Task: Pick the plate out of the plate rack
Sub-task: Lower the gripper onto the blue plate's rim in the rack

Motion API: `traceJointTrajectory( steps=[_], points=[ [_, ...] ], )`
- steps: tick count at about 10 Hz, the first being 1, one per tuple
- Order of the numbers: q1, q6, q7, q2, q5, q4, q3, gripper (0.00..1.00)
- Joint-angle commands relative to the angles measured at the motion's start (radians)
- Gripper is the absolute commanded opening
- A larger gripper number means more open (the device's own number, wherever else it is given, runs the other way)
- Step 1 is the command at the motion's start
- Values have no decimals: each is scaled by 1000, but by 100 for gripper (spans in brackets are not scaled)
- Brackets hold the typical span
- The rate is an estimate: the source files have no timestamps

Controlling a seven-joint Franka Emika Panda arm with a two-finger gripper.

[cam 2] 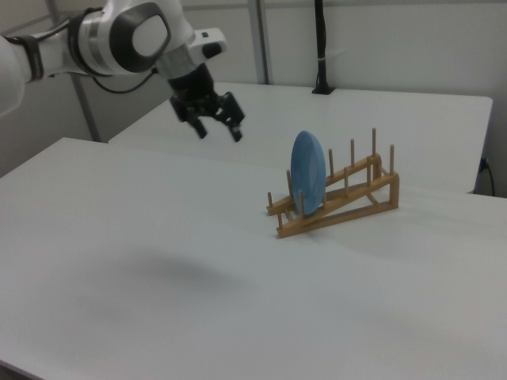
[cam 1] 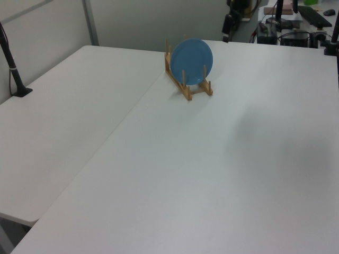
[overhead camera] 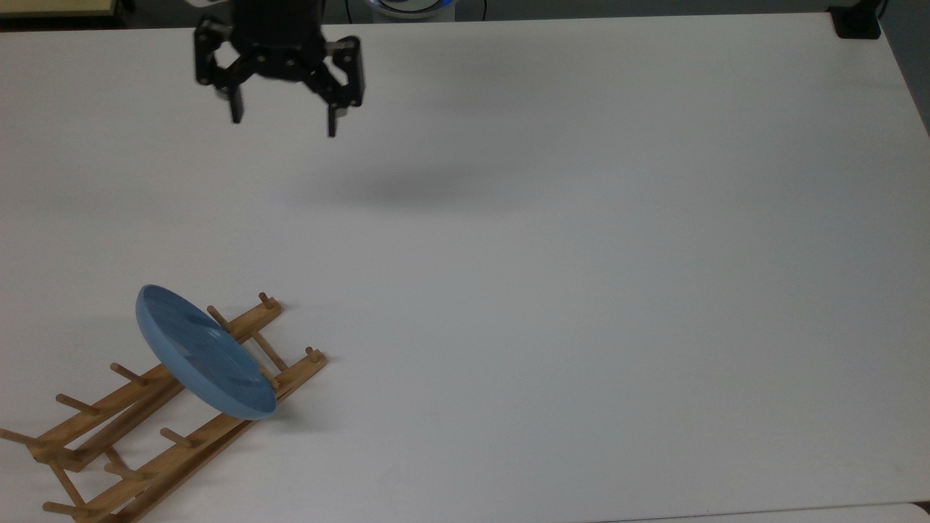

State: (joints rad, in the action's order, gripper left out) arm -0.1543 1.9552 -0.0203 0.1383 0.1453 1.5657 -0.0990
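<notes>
**Plate on edge in the rack, end effector well apart**

The plate (overhead camera: 205, 353) stands on edge between pegs at the plate rack's (overhead camera: 149, 407) low end. A skewed grip could drag the rack or tip the plate. The worktop (overhead camera: 581, 254) lies bare; its edge runs near the rack. The end effector (overhead camera: 282, 122) hangs open, empty.

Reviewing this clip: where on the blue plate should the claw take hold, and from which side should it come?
Probably the top rim of the plate, approached from above. It stands on edge between the pegs of the plate rack, its lower part boxed in by rails and pegs, while the upper edge is free. The claw, open, would straddle the thin rim, one finger against each face.
</notes>
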Motion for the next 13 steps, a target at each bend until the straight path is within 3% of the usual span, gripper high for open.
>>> traceJointTrajectory(
  steps=[1, 3, 5, 7, 13],
  points=[
    [-34, 257, 10, 64, 80, -10, 60, 100],
    [-33, 396, 10, 148, 118, -18, 114, 93],
    [-34, 506, 7, 220, 123, -18, 137, 73],
    [-34, 585, -35, 299, 137, -51, 153, 69],
    [-37, 642, -43, 334, 154, -59, 154, 42]
  ],
)
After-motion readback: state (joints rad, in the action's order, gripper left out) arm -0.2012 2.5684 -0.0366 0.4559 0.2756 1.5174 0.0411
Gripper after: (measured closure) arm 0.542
